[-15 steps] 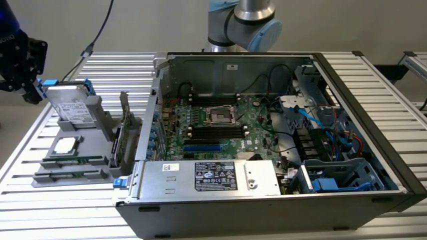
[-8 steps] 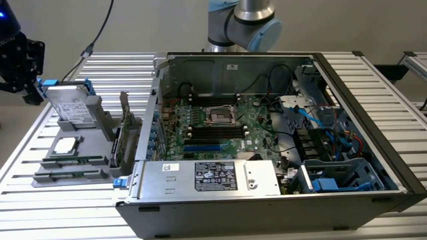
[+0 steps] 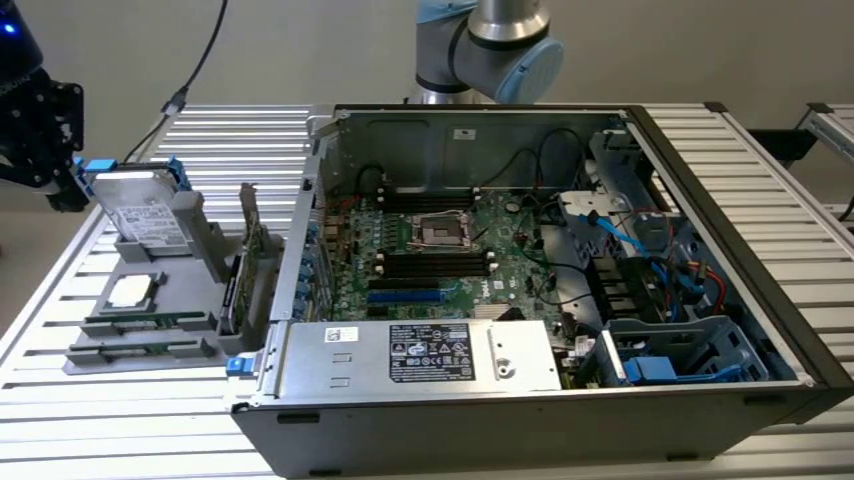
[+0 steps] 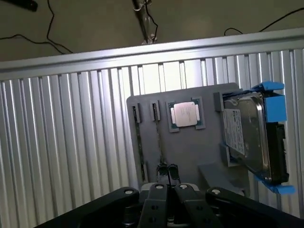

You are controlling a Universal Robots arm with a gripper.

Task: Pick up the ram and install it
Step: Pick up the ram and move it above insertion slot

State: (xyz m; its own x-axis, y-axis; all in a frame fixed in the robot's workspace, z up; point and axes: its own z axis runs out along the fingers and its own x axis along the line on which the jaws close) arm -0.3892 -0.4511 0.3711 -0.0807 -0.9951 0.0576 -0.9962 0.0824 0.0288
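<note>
- Your fingers [image 4: 167,170] are pressed together with nothing between them, near the grey holder [image 4: 190,152].
- The ram [image 4: 159,137] stands on edge in a holder slot, with a second stick [image 4: 138,142] beside it.
- Farther on are the processor [image 4: 186,114] and the blue-railed hard drive [image 4: 251,137]; you can't read its label.
- Open slatted counter [image 4: 71,142] lies beyond the holder's edge. The open computer case [image 3: 534,250] sits on the exterior view's right.

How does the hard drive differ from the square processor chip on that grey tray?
The hard drive stands propped on edge; the processor chip lies flat. The hard drive is much larger, the processor chip small and square. The hard drive wears a blue frame; the processor chip has none. Both sit on the grey tray.
</note>
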